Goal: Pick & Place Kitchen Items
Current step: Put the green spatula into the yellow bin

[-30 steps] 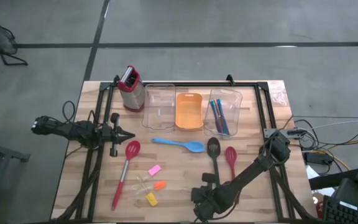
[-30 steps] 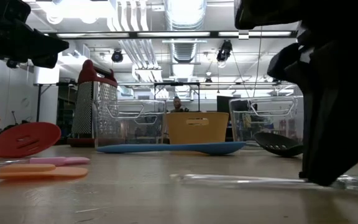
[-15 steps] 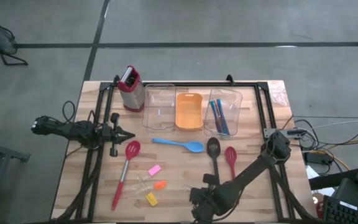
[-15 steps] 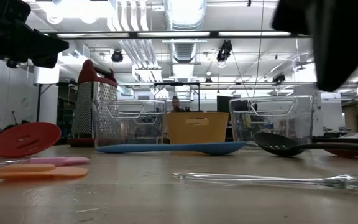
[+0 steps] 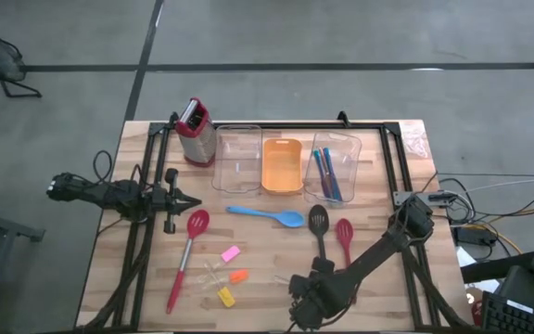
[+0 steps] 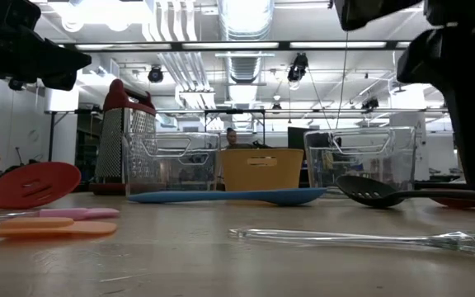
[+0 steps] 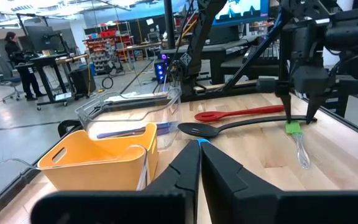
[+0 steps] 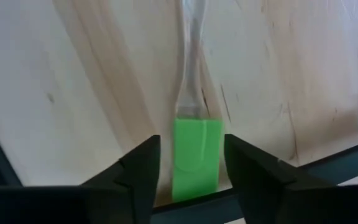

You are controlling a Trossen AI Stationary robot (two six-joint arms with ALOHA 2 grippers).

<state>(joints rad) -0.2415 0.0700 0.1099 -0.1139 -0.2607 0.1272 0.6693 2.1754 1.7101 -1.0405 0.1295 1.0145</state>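
A green-headed spatula [image 8: 195, 163] with a clear handle [image 6: 345, 239] lies flat on the table near its front edge. My right gripper [image 8: 191, 146] hangs just above it, pointing down and open, one finger on either side of the green head without touching it. In the high view my right gripper [image 5: 306, 299] covers the head. My left gripper [image 5: 191, 203] waits shut and level at the table's left. Farther back lie a red slotted spoon [image 5: 189, 249], a blue spoon [image 5: 267, 215], a black slotted spoon [image 5: 319, 230] and a red spoon [image 5: 344, 236].
Pink [image 5: 231, 252], orange [image 5: 238, 276] and yellow [image 5: 225, 297] pieces lie left of my right gripper. At the back stand a grater [image 5: 194, 130], a clear bin [image 5: 238, 160], an orange tray [image 5: 282, 167] and a clear bin [image 5: 337, 141] with blue-handled cutlery.
My right gripper has risen from the table, where it stood on the green spatula's head end, and has turned a little about its own axis. The spatula lies where it was.
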